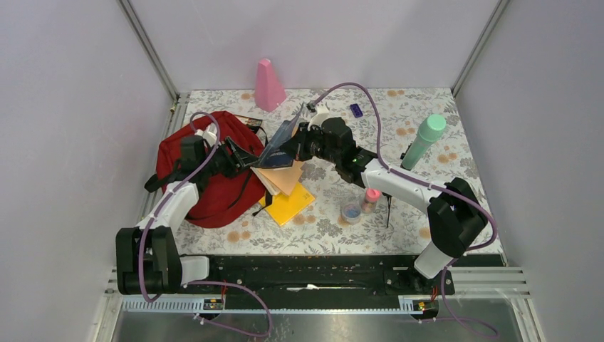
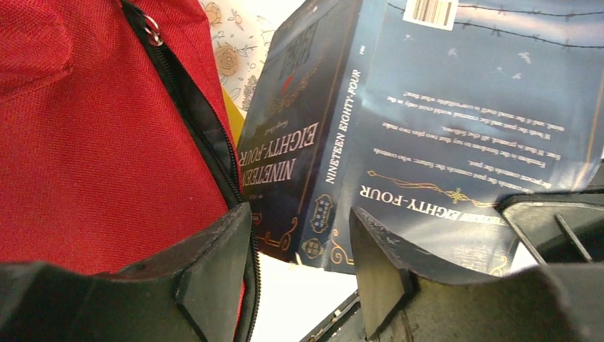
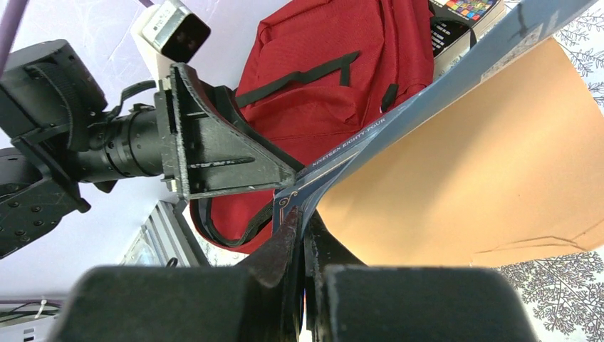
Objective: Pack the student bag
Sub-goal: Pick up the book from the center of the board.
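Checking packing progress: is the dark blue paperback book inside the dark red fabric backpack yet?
Out: the right gripper holds the blue book tilted up beside the red backpack.

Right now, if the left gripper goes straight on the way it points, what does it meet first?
Most likely the dark blue book, which the right gripper holds up: its lower corner stands just ahead of the left gripper. The student bag lies off to one side.
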Tool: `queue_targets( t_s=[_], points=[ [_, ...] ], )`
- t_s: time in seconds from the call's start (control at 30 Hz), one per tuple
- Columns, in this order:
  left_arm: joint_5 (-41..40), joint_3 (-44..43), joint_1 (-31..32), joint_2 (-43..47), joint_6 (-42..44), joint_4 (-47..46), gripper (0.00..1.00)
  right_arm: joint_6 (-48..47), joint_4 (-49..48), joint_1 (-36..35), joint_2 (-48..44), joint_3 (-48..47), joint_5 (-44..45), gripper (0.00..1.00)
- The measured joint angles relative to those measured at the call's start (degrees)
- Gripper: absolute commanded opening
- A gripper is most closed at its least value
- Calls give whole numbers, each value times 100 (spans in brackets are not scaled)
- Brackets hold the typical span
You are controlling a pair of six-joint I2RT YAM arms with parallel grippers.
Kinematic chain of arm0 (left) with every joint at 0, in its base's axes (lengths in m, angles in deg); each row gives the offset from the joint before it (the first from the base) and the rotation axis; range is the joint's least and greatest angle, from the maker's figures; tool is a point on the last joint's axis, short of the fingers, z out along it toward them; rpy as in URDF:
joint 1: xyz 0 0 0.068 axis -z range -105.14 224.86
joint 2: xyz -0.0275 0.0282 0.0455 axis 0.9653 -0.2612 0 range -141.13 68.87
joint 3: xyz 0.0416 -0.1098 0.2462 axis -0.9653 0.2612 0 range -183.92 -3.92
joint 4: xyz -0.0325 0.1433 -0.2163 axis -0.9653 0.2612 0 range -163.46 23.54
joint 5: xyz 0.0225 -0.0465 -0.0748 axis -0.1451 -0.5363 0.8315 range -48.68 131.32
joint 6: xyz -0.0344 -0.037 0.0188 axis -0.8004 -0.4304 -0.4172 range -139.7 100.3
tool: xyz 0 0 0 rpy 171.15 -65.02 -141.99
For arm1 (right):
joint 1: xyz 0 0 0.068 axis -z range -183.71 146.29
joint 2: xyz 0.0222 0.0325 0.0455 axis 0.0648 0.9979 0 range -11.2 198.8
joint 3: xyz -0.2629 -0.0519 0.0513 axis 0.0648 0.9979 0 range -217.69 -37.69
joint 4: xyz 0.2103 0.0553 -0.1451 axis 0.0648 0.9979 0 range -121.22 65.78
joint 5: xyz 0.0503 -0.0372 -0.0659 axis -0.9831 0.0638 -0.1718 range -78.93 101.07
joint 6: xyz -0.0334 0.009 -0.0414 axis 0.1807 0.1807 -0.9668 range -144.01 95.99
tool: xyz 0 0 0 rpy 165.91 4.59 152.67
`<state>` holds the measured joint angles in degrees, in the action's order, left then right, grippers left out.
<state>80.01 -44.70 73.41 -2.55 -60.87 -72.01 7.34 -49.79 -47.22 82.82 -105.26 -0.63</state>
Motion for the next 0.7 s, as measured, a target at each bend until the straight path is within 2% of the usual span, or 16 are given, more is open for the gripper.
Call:
queue_targets(
  t_s=[0.2, 0.27, 0.37, 0.47, 0.5, 0.53, 0.6, 0.7],
  points=[
    [63, 31, 39, -219, -74, -9, 52, 20, -13, 0, -13, 2, 4, 0],
    [72, 33, 66, -234, -90, -20, 48, 26, -11, 0, -13, 7, 2, 0],
    [116, 33, 142, -278, -111, -125, 31, 39, -7, 0, -13, 9, 4, 0],
    [175, 31, 251, -291, -142, -203, 5, 42, 4, 0, -13, 46, 7, 0],
    [214, 31, 267, -291, -120, -225, 0, 42, 2, 0, -13, 66, 20, 0],
    [256, 31, 275, -291, -85, -238, 0, 42, 4, 2, -13, 81, 59, 1],
    [319, 26, 280, -289, 9, -229, 0, 46, 4, 17, -13, 103, 111, 6],
    [328, 24, 286, -264, 111, -125, 0, 85, -11, 11, -35, 186, 160, 24]
  ],
)
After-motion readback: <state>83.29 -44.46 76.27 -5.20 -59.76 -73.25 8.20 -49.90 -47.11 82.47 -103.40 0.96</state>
